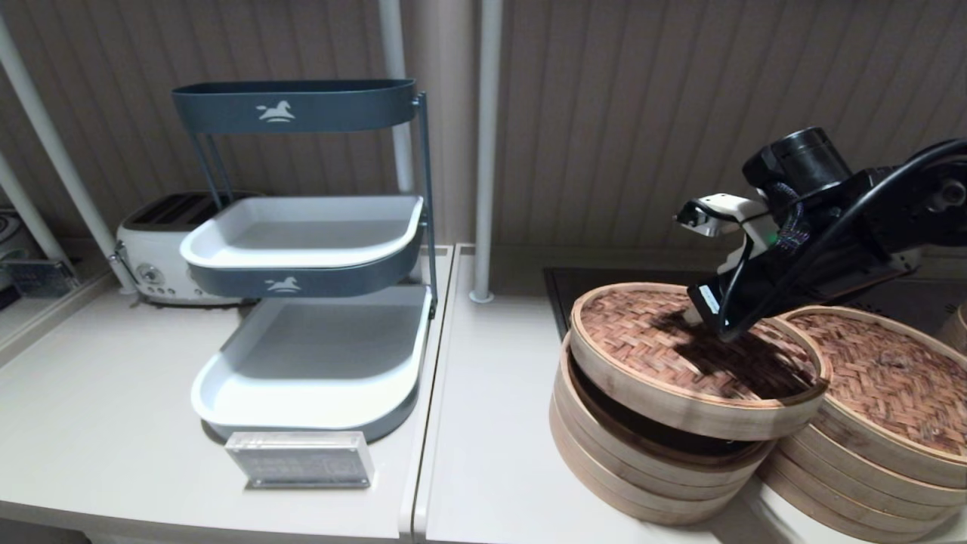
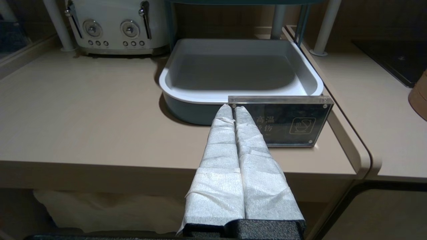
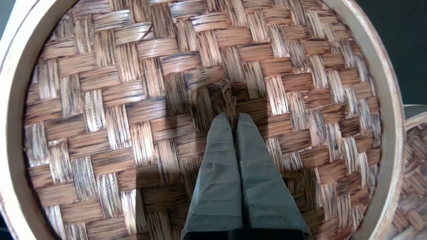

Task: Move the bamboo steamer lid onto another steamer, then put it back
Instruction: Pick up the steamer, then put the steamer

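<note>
- Above its own steamer (image 1: 650, 461), my right claw (image 3: 233, 115) pinches the lid (image 1: 680, 363) by its loop, tilted.
- Other steamer (image 1: 876, 446): not reached.
- Left claw (image 2: 233, 108): pressed together, parked.

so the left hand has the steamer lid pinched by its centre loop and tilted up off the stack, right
Not quite: it is the right hand that pinches the bamboo steamer lid by its centre loop, as the right wrist view shows. The rest holds: the lid sits tilted above its stack. The left hand is shut on nothing, by the sign.
</note>
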{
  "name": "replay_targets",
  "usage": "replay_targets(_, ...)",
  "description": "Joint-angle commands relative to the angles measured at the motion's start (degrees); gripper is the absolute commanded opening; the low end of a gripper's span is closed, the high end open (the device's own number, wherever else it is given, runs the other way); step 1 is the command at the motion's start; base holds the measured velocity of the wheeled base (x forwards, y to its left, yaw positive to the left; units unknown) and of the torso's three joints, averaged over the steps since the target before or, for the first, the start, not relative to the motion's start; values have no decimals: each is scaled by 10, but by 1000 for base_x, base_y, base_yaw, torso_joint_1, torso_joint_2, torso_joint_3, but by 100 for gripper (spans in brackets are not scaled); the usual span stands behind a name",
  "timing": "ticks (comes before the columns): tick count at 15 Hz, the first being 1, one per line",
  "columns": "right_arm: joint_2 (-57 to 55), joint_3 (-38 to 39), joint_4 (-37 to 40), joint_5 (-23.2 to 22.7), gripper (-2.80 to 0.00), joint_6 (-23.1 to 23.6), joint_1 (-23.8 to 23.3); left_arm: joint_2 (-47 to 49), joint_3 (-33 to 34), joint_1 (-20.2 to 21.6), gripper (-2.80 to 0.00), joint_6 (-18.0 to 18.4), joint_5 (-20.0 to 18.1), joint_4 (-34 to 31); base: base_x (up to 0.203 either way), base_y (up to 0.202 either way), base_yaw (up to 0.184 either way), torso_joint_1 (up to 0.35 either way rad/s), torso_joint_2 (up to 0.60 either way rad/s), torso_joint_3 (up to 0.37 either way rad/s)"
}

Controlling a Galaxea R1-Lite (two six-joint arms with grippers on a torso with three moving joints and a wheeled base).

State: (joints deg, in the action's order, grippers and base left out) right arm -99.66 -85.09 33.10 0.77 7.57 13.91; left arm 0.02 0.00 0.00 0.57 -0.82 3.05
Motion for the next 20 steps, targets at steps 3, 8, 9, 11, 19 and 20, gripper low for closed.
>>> replay_targets(3, 23, -5, 3, 1, -280, 0, -9, -1, 16, 0, -280, 0, -1, 0, 0, 0, 0, 0, 0, 0)
replay_targets(8, 45, -5, 3, 1, -280, 3, -43, -2, 16, 0, -280, 0, 0, 0, 0, 0, 0, 0, 0, 0)
replay_targets(9, 51, -4, 4, 1, -280, 4, -50, -1, 16, 0, -280, 0, -1, 1, 0, 0, 0, 0, 0, 0)
replay_targets(11, 59, 1, 5, 1, -280, 6, -65, -1, 16, 0, -280, 0, 0, 0, 0, 0, 0, 0, 0, 0)
replay_targets(19, 81, 19, 1, -5, -280, 8, -160, -2, 16, 0, -280, 0, 0, 0, 0, 0, 0, 0, 0, 0)
replay_targets(20, 83, 21, 1, -5, -280, 8, -170, -1, 16, 0, -280, 0, 0, 0, 0, 0, 0, 0, 0, 0)
